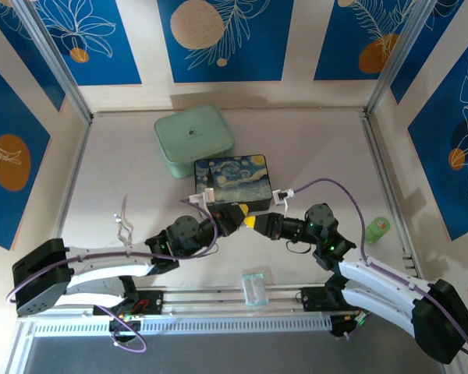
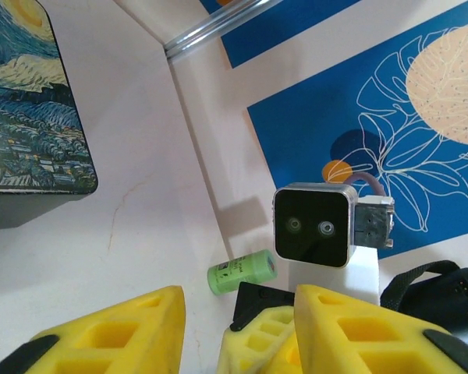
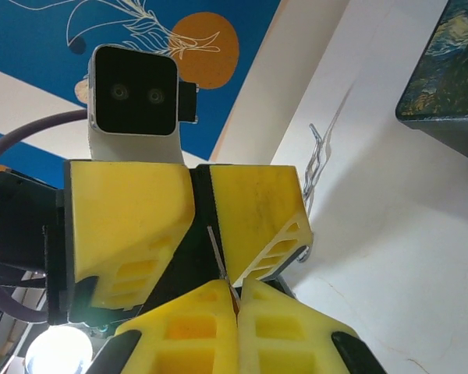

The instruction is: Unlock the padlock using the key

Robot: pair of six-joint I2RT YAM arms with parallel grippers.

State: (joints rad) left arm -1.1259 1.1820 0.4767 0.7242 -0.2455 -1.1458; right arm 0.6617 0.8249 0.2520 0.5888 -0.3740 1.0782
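The right gripper [image 3: 235,296] has its yellow jaws clenched on the thin silvery metal key [image 3: 218,257], pinching its lower end so that the bare blade stands out ahead of the fingertips. In the right wrist view the key's long axis runs up out of the seam between those jaws, leaning a little to the left. Its tip points into the narrow dark slot between the two yellow jaws of the left gripper [image 3: 201,226], at the slot's right-hand edge.

The two grippers face each other nose to nose, very near. From above they meet over the pale counter [image 1: 320,156], just in front of the dark blue starry-night painted box [image 1: 232,179], the left arm from the left and the right arm from the right. The key therefore lies roughly along the line joining them.

The small brass padlock I cannot make out; if it is held, it sits hidden in that dark slot. The left jaws stand close together in the right wrist view yet look well apart in the left wrist view, so I cannot tell whether they grip anything.

By my judgement the step in hand is seating the key. The move turns on the blade's tip meeting the keyway squarely. The slight lean suggests a small correction before pushing in along the blade's own axis.
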